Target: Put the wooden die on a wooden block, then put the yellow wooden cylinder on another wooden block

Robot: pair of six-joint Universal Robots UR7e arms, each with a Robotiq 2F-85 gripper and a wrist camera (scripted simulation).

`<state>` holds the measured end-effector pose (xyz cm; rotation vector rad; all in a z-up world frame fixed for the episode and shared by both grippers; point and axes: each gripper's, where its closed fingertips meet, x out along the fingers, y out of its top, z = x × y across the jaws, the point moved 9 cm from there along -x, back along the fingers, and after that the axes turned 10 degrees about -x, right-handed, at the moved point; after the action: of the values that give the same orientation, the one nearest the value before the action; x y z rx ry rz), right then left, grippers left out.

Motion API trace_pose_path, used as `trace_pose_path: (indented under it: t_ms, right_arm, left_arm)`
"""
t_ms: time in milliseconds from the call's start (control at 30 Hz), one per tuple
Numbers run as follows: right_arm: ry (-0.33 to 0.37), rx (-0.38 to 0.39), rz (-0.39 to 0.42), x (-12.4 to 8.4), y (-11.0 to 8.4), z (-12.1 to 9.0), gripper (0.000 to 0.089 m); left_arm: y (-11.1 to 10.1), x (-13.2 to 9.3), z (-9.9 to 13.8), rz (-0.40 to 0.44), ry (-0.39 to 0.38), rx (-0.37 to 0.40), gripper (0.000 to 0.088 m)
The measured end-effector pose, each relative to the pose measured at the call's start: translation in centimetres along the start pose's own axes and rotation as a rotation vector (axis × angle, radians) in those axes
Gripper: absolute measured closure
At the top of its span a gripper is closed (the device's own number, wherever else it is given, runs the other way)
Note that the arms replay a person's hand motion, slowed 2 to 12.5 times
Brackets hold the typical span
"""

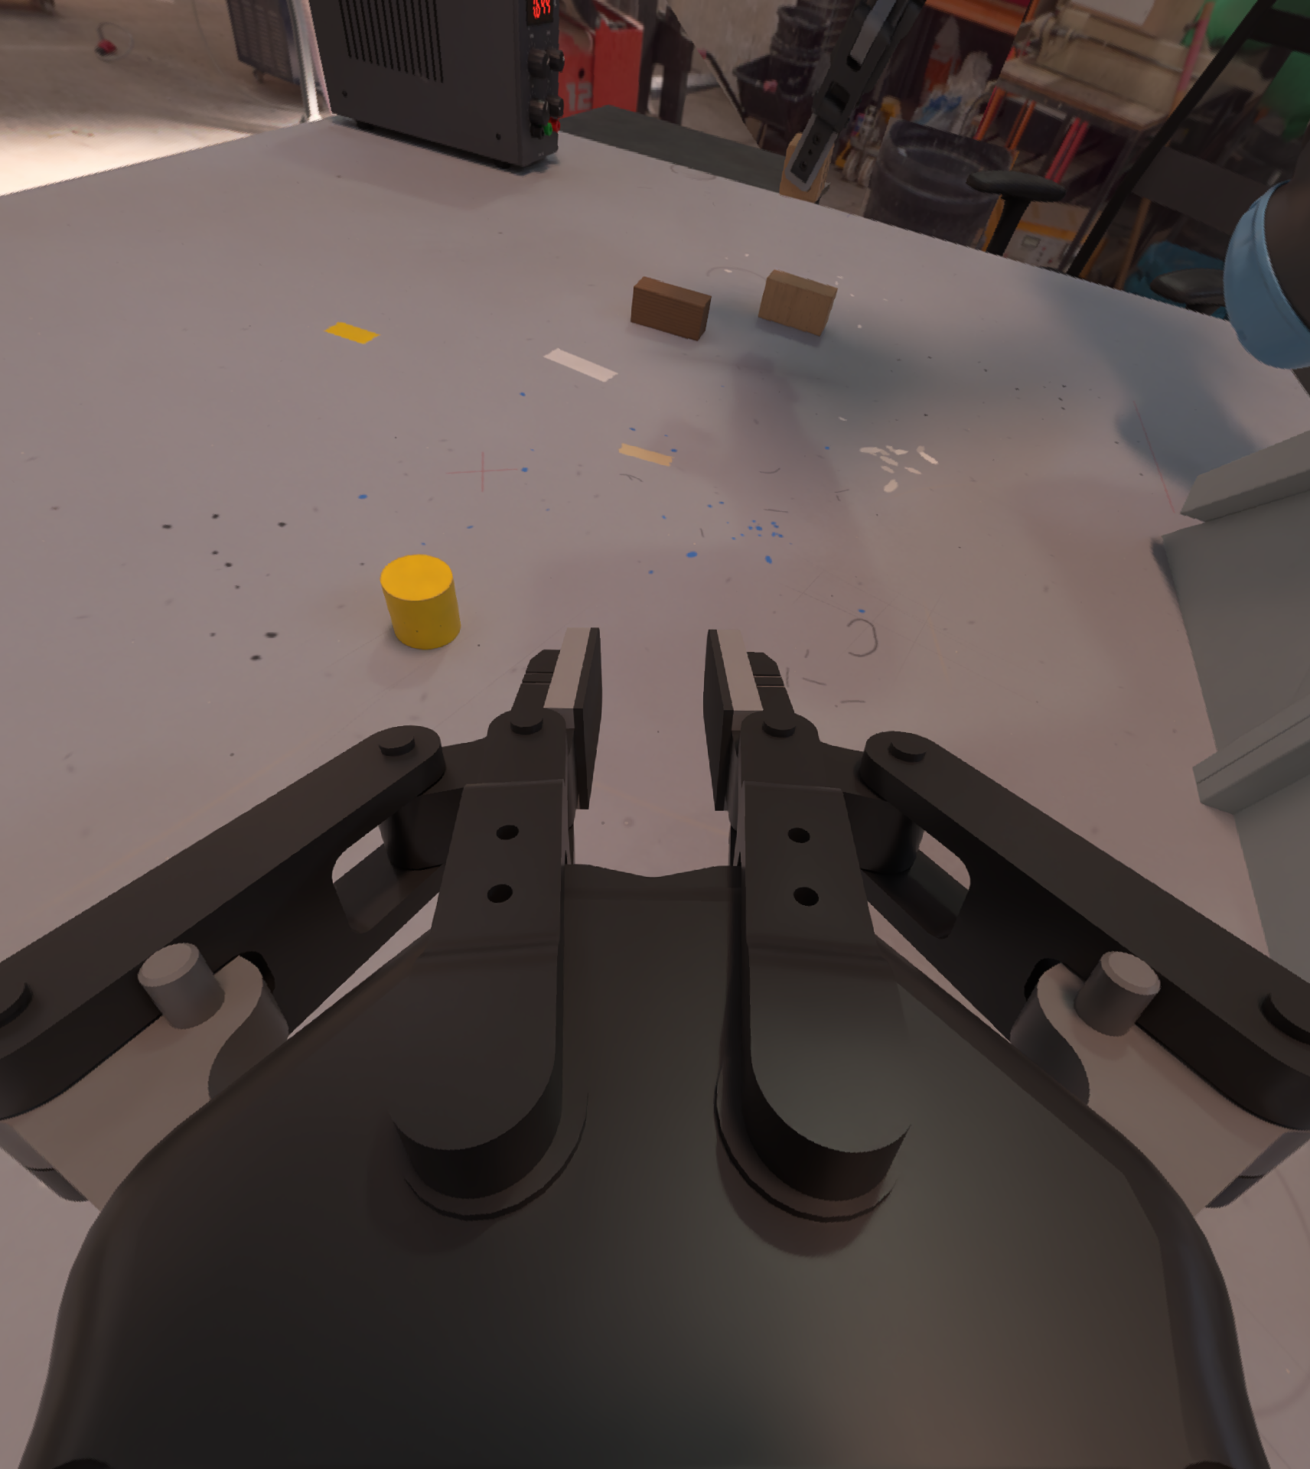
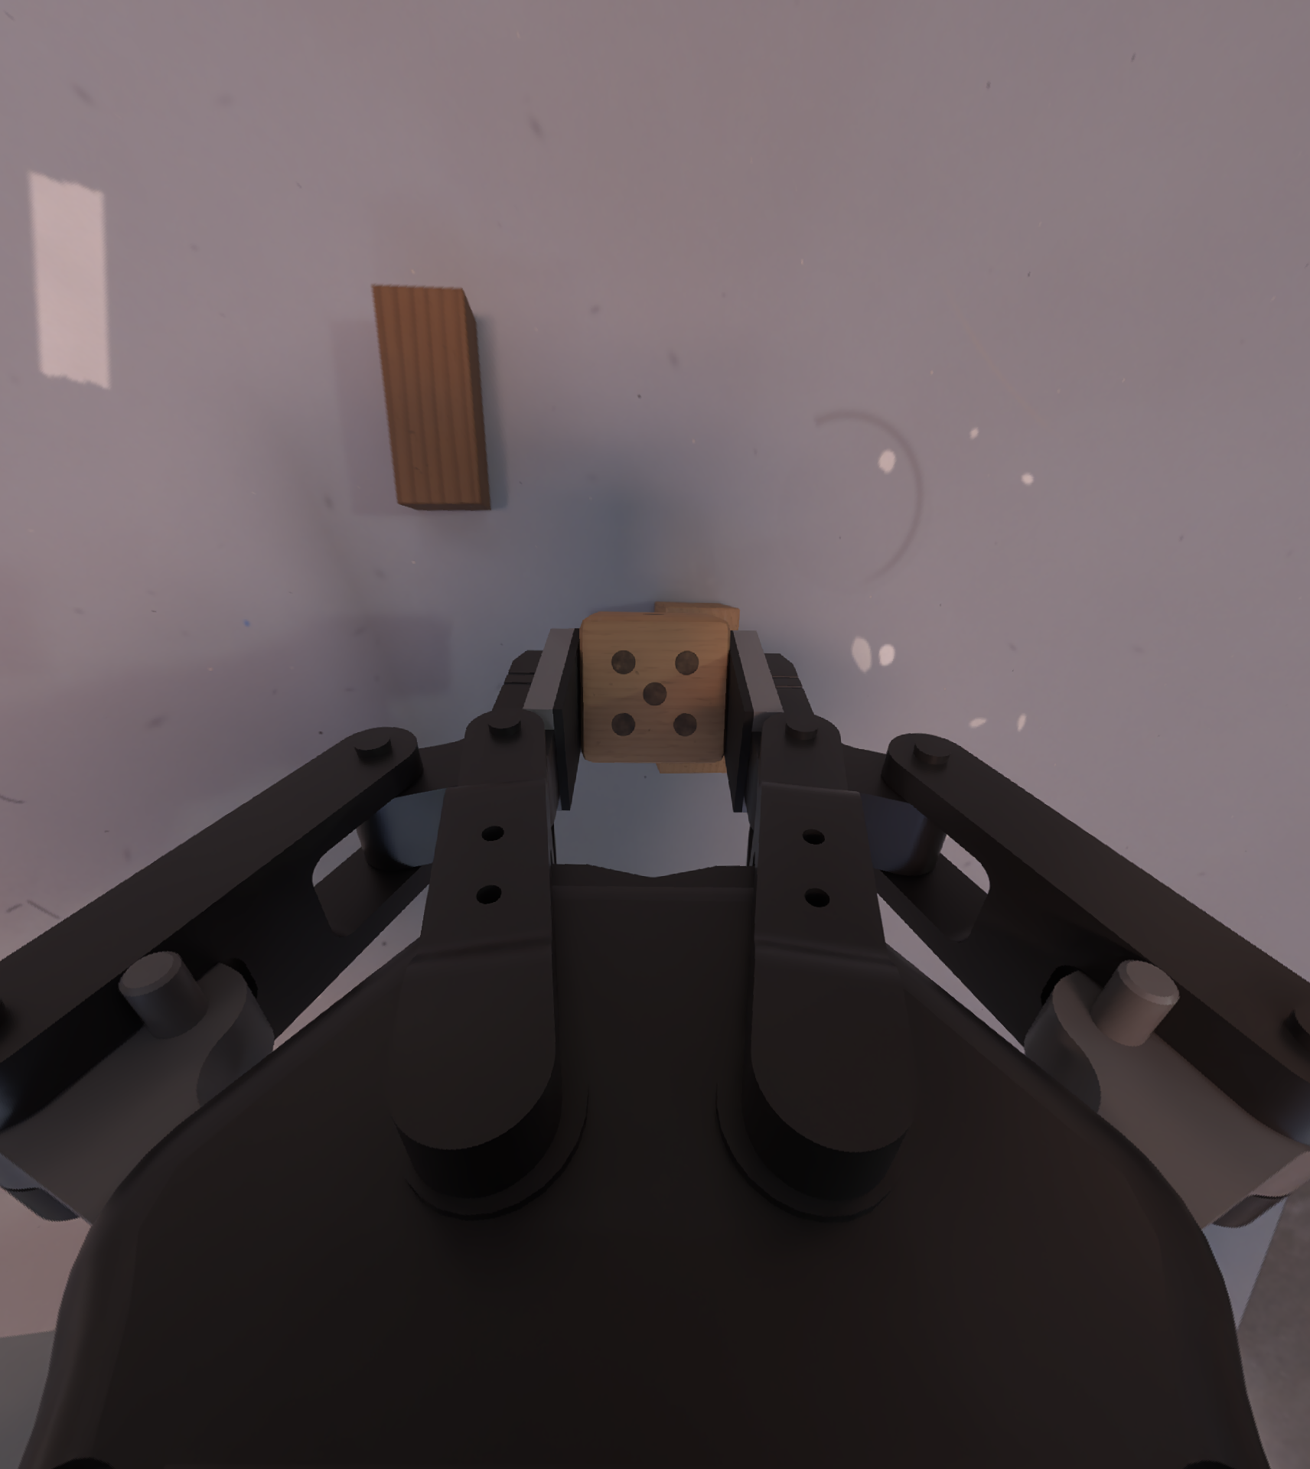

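My right gripper (image 2: 652,642) is shut on the wooden die (image 2: 653,691), whose five-dot face looks at the camera. It holds the die above a light wooden block (image 2: 703,614), which only peeks out behind the die. A dark brown wooden block (image 2: 433,397) lies to the upper left. In the left wrist view the dark block (image 1: 670,307) and light block (image 1: 797,300) lie side by side far ahead. The yellow cylinder (image 1: 420,602) stands upright, just left of and ahead of my left gripper (image 1: 652,644), which is open and empty above the table.
A black power supply box (image 1: 437,71) stands at the table's far edge. The right arm's blue-ringed joint (image 1: 1304,270) hangs at the upper right. A grey stepped mount (image 1: 1288,604) is at the right. Flat tape strips (image 1: 580,364) lie on the grey table (image 1: 159,437).
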<state>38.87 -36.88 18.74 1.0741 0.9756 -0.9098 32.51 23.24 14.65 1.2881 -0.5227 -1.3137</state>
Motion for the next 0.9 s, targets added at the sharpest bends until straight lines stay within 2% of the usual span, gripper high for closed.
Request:
trace_pose_path:
  t_ms: [400, 900]
  right_arm:
    - [-0.031, 0.032, -0.073, 3.0, -1.1, 0.4, 0.0589]
    - [-0.089, 0.009, -0.147, 4.8, -2.1, 0.7, 0.0589]
  left_arm:
    - [-0.2, 0.3, 0.2, -0.010, -0.009, -0.014, 0.0645]
    - [-0.4, 0.3, 0.2, -0.018, 0.004, -0.008, 0.0645]
